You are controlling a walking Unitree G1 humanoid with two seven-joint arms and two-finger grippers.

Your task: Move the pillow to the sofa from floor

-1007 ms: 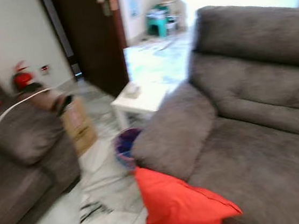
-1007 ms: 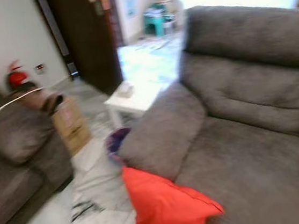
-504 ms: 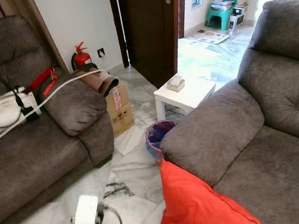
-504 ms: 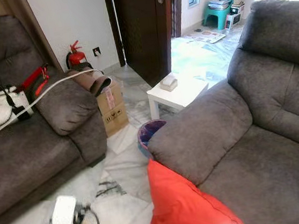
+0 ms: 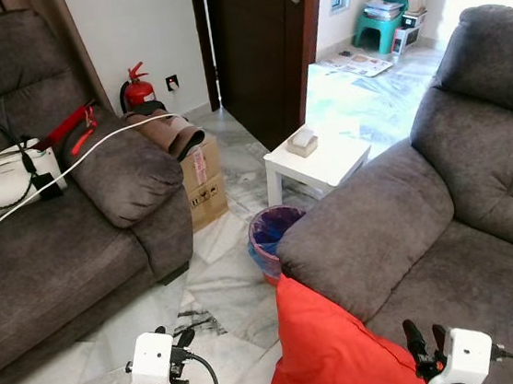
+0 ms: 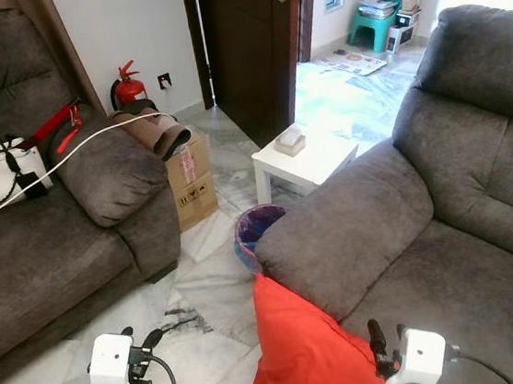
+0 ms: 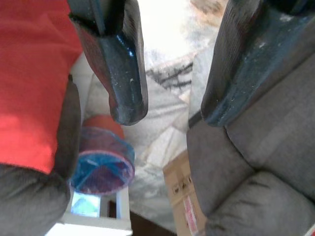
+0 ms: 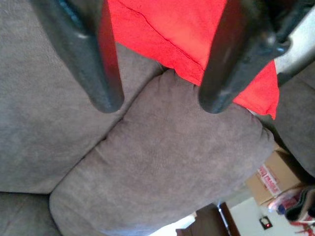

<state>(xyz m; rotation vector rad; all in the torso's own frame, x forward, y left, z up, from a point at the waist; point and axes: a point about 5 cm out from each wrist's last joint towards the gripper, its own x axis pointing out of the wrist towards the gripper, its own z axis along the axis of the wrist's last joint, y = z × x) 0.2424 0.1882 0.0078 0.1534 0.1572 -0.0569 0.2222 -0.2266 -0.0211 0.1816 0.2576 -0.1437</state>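
The red pillow (image 5: 335, 354) leans upright against the front of the grey sofa (image 5: 445, 217), at the base of its armrest, its lower edge toward the marble floor (image 5: 218, 298). The left gripper (image 7: 170, 105) hovers over the floor to the pillow's left, its 2 fingers spread and holding nothing. The right gripper (image 8: 157, 101) hangs above the sofa seat just right of the pillow, fingers likewise parted and empty. A blue wastebasket (image 5: 275, 236) stands beside the armrest, near a white side table (image 5: 318, 159).
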